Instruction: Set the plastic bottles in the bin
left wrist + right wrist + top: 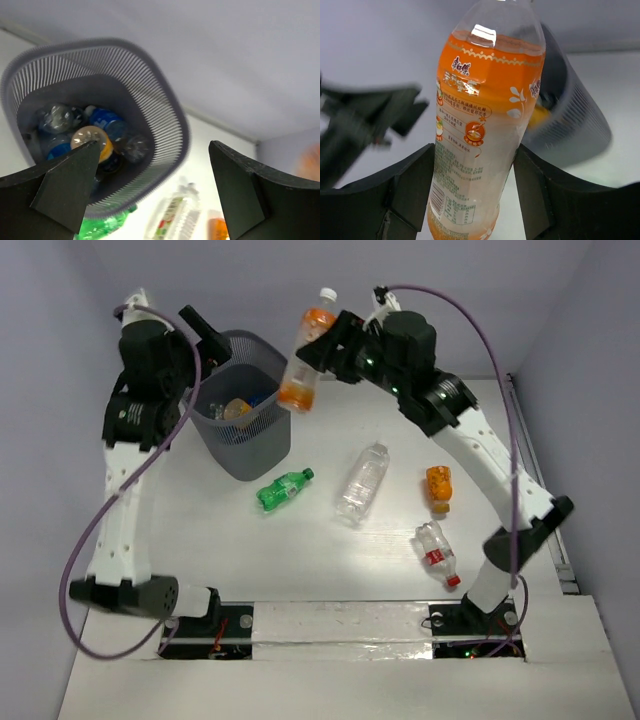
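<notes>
- Roughly halfway, judging by the count: tabletop (330, 570) carrying four loose bottles, well apart from one another.
- Bin (250, 455) upright at the far left, with several plastic bottles (90, 137) already lying at its bottom, blue labels among them.
- Right claw (475, 170) pinching the orange-labelled bottle (303, 365) around its labelled body, cap uppermost and tilted, in the air just beside the bin's right rim; not yet over the opening.
- Left claw (150, 185) spread wide with nothing between the jaws, hovering above the bin's far-left side; probably in the way of a clean drop unless moved off.
- Left to collect:
  - clear bottle (362, 483) lying mid-tabletop;
  - red-labelled bottle (437, 552) lying near the right arm's base;
  - green bottle (283, 490) lying close to the bin's foot;
  - squat orange bottle (438, 488) lying under the right arm, perhaps awkward to reach.
- Otherwise nothing between these four and the bin.
</notes>
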